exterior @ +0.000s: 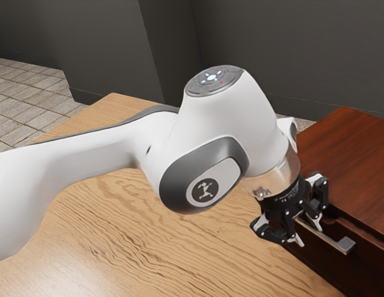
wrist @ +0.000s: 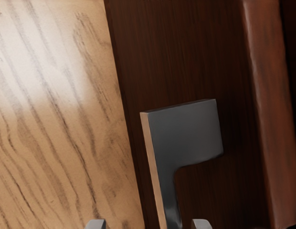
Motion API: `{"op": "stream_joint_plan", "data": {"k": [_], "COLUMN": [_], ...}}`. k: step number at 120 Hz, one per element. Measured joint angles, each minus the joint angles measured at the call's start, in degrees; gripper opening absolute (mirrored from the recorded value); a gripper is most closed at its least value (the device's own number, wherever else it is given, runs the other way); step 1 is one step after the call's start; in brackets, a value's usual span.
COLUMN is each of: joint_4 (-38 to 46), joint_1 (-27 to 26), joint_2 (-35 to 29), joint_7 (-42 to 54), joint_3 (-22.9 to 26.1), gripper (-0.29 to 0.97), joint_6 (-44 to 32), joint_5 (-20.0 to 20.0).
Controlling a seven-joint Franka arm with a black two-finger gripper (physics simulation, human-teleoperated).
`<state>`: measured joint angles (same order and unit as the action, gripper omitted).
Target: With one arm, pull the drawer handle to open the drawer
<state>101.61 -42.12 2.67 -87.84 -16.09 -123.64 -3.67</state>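
A dark red-brown wooden drawer cabinet (exterior: 353, 154) stands on the table at the exterior view's right. Its drawer front (wrist: 186, 57) carries a grey metal handle (exterior: 333, 238), a bar standing off the wood on posts. My black gripper (exterior: 301, 224) is toward the handle's far end, open, with its fingers on either side of the bar. In the wrist view the handle (wrist: 186, 138) runs down between my two fingertips (wrist: 95, 223), with a gap on each side. How far the drawer is out I cannot tell.
The light wooden table (exterior: 117, 235) stretches from the cabinet toward the exterior view's left. My white arm (exterior: 198, 142) crosses above it. Dark walls and a tiled floor (exterior: 25, 99) lie behind.
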Motion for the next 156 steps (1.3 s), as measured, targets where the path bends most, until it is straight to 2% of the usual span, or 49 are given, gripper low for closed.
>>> {"op": "stream_joint_plan", "data": {"k": [49,65,75,156], "joint_4": [3.4,4.1,4.7,11.9], "joint_1": [-0.7,-1.3,1.2,-1.8], "joint_2": [-1.8,-2.7,-3.1,-8.7], "joint_7": [0.7,0.8,0.9,1.0], "joint_3": [-0.2,-0.6,2.1,0.0], "gripper": [0.09,0.09,0.09,0.1], "joint_6": [-1.3,-1.7,-1.9,-5.2], "joint_5": [0.4,0.7,0.9,1.4]}}
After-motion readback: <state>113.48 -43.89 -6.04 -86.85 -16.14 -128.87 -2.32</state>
